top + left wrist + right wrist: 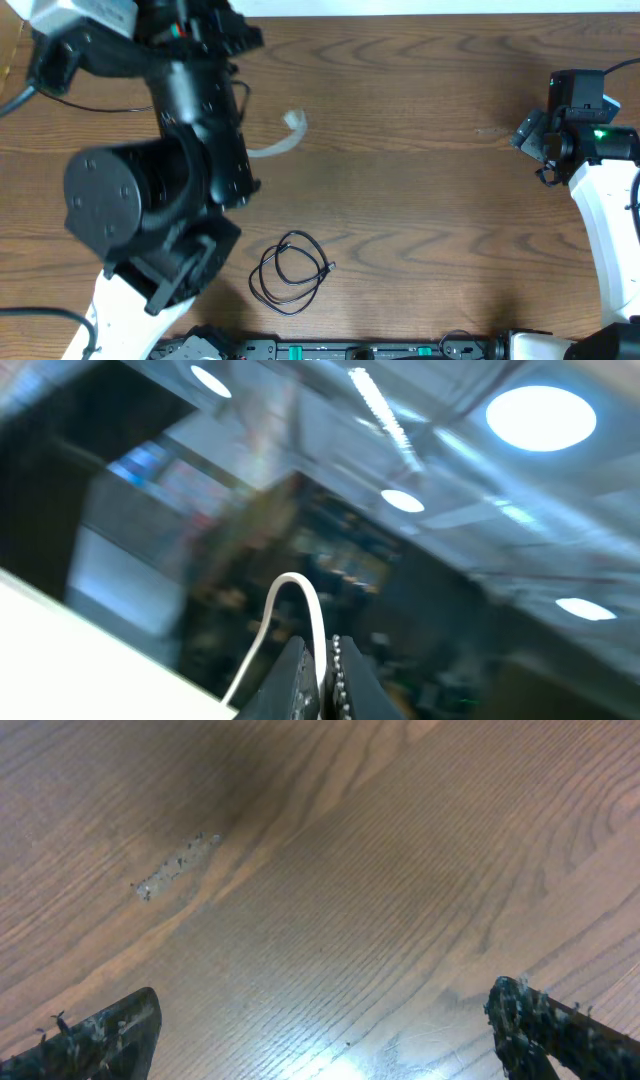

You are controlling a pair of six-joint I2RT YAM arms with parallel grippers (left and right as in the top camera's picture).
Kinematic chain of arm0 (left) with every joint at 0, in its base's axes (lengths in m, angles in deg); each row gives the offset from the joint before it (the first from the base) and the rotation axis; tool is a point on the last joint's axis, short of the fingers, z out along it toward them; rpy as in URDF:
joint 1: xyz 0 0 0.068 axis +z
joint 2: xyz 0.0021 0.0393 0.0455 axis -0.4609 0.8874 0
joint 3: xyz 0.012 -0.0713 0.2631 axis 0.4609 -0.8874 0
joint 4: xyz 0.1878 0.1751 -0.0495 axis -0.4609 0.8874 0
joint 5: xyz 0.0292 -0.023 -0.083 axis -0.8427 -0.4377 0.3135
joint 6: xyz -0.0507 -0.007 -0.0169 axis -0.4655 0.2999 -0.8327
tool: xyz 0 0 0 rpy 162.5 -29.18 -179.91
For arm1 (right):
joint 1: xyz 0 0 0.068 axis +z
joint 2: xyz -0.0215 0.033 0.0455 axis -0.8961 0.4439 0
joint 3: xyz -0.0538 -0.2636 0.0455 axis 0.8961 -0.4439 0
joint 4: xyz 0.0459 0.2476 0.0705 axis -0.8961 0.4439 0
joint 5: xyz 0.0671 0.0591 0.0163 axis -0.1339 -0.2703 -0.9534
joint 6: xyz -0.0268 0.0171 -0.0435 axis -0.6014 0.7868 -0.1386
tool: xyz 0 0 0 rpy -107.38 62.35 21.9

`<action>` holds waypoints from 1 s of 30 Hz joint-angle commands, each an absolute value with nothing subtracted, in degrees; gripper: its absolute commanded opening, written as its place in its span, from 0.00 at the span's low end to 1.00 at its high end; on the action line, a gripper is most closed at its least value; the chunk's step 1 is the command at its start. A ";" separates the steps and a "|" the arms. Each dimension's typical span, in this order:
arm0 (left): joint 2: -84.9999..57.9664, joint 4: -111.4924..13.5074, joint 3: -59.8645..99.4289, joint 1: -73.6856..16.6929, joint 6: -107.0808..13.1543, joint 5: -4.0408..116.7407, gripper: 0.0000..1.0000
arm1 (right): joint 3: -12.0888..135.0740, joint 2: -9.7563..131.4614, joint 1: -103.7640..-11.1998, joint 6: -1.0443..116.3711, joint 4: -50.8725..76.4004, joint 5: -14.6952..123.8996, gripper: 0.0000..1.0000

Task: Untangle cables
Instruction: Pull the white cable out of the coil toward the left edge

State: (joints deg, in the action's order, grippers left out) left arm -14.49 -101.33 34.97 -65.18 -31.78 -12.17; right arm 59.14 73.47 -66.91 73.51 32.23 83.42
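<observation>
A white cable (287, 133) is pinched between the jaws of my left gripper (320, 647), which is shut on it. In the left wrist view the cable (300, 595) arches above the fingertips, and the camera faces up at the ceiling lights. From overhead, the raised left arm (190, 150) hides that gripper, and the white cable comes out from behind it. Thin black cable (289, 271) lies in a loose coil on the table near the front edge. My right gripper (536, 152) is far right, open over bare wood (325, 1030), holding nothing.
The wooden table (420, 220) has a pale scuff mark (178, 866) ahead of the right gripper. The bulky left arm blocks much of the table's left side in the overhead view. A rail with hardware (350, 350) runs along the front edge.
</observation>
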 commanded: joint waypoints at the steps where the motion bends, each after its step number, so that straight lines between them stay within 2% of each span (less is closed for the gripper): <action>1: -12.39 -101.50 35.93 -60.05 -26.17 -18.55 0.08 | 59.06 73.67 -66.98 74.38 32.25 83.90 0.99; 5: -9.72 -101.48 35.91 -54.30 -26.17 -29.83 0.08 | 59.06 73.67 -66.98 74.38 32.25 83.90 0.99; 9: -6.77 -100.61 35.87 -48.29 -26.19 -35.32 0.07 | 59.06 73.67 -66.98 74.38 32.25 83.90 0.99; 19: -0.74 -93.44 35.76 -35.85 -26.43 -35.41 0.08 | 59.06 73.67 -66.98 74.38 32.25 83.90 0.99; 30: 5.51 -92.37 35.76 -22.21 -26.69 -35.41 0.08 | 59.06 73.67 -66.98 74.38 32.25 83.90 0.99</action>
